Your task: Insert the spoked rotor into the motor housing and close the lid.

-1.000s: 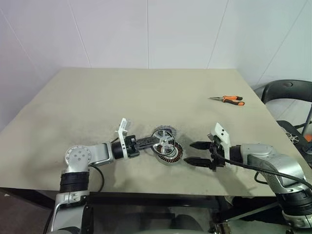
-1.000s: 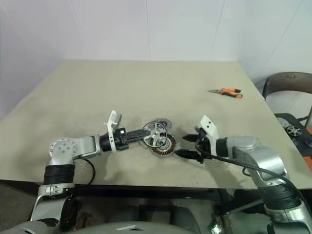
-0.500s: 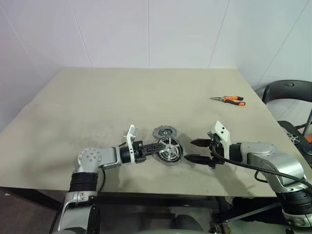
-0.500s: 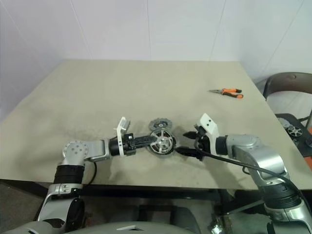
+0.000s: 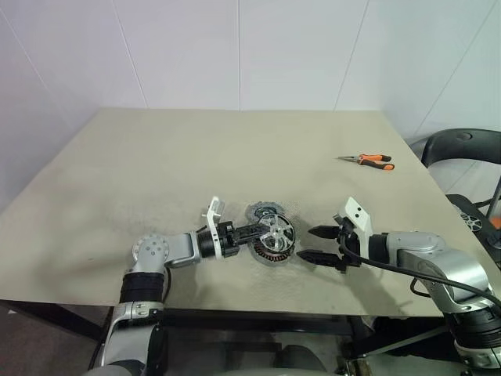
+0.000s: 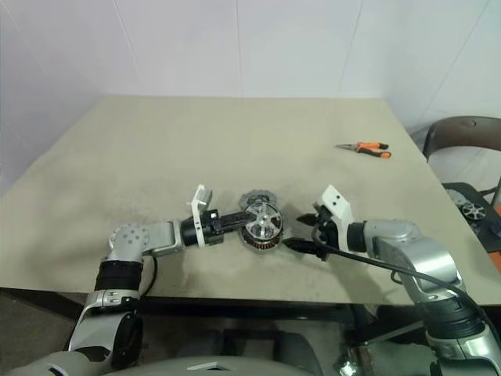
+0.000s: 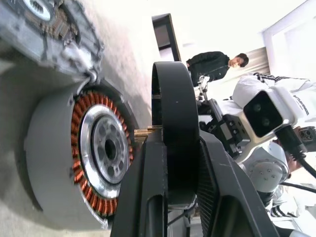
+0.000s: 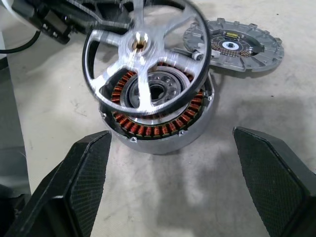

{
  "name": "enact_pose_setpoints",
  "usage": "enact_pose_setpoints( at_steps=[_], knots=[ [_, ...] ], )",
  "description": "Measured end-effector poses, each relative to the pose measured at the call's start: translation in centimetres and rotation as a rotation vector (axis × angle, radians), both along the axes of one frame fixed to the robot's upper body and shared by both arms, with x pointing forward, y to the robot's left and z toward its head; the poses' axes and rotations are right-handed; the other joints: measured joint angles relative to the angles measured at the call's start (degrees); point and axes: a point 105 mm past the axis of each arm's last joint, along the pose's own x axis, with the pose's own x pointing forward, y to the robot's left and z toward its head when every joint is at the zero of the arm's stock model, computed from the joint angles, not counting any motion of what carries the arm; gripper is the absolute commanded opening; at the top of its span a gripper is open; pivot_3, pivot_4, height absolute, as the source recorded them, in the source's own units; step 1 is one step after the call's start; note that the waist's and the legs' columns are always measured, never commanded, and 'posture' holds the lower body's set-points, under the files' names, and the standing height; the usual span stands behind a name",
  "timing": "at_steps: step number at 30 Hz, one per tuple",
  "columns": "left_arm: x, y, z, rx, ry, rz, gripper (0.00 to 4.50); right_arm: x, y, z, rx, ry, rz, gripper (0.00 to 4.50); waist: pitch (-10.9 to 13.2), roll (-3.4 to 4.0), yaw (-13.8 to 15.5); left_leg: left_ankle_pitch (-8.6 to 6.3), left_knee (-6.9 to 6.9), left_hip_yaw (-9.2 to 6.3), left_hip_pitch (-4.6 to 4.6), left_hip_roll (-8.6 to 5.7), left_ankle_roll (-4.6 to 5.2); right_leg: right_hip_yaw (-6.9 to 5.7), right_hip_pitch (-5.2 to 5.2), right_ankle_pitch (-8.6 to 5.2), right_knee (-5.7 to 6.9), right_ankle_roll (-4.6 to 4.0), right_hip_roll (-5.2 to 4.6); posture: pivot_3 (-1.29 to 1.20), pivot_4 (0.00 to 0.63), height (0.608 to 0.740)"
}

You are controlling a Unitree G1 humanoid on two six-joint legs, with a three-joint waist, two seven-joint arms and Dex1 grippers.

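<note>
**Rotor poised over the housing**

The left end effector [image 5: 249,231] is clamped on the rim of the spoked rotor [image 5: 277,232], holding it tilted just above the motor housing [image 5: 272,252] on the worktop [image 5: 235,157]. The right wrist view gives what the head views can't: copper coils visible through the spokes, rotor off-centre over the housing, whether touching is hard to say. The left wrist view adds the rotor edge-on between the fingers [image 7: 148,197]. The lid [image 8: 237,45] lies flat just behind the housing. The right end effector [image 5: 315,244], fingers spread wide, sits just beside the housing, empty. Orange-handled pliers [image 5: 368,160] lie well beyond the housing.
</note>
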Motion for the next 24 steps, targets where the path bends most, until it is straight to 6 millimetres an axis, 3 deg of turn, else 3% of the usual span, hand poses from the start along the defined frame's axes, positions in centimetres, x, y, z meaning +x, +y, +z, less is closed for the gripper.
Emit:
enact_pose_setpoints(
  at_steps=[24],
  knots=[
    [-0.9, -1.2, -0.9, -0.037, 0.044, -0.037, 0.44, 0.0, -1.1, -0.1, -0.034, -0.002, -0.034, 4.12, -0.01, 0.01, -0.01, 0.0, 0.01, 0.0, -0.01, 0.0, 0.02, 0.0, 0.0, 0.0, 0.0, 0.01, 0.0, 0.0, 0.0, 0.74]
  ],
)
